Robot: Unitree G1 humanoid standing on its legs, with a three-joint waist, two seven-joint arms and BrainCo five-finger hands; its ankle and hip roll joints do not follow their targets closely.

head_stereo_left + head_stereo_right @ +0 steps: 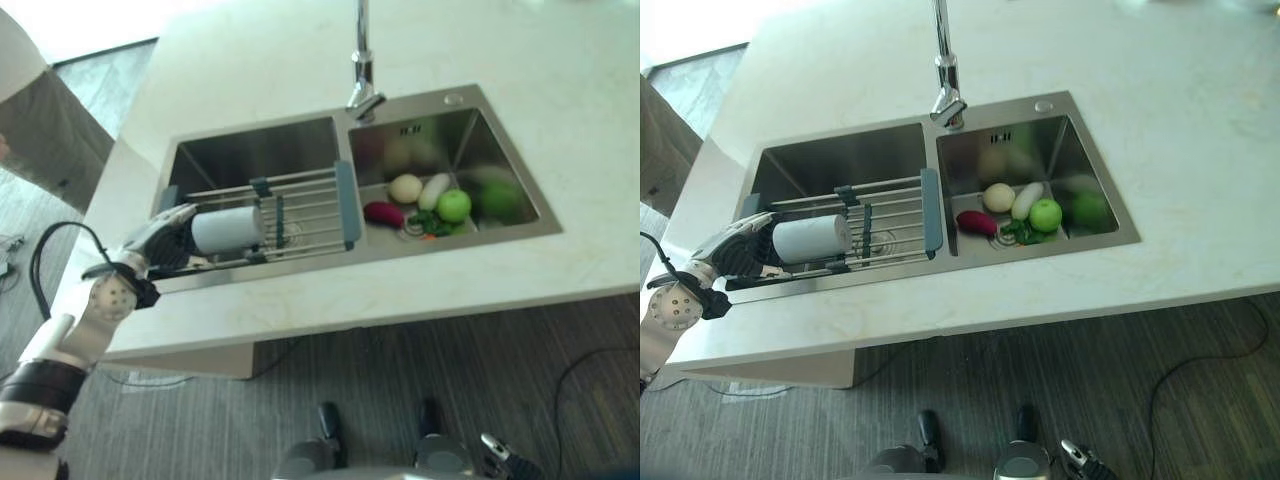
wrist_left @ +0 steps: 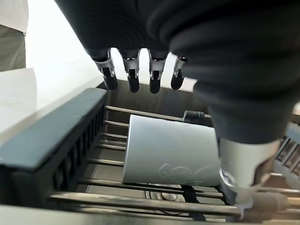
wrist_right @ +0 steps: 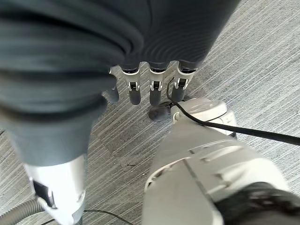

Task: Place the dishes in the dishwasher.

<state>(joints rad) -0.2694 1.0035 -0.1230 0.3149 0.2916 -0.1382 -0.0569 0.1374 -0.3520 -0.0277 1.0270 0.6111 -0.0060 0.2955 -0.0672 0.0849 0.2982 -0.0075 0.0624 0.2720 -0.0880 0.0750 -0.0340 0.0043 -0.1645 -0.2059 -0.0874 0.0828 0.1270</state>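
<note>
**Left hand poised at the cup on the sink rack**

Left hand (image 1: 160, 238) sits at the near-left end of the rack (image 1: 300, 215), fingers (image 2: 133, 77) relaxed and spread above a white cup (image 2: 171, 152), not curled around it. This cup lies on its side on the rack's bars, over the left basin of the sink (image 1: 245, 150) set in the pale surface (image 1: 560, 90). Right hand (image 3: 140, 89) hangs low over the grey floor (image 3: 262, 65), fingers loosely straight, holding nothing. Vegetables and a green apple (image 1: 453, 205) lie in the right basin, below the faucet (image 1: 362, 70).
</note>
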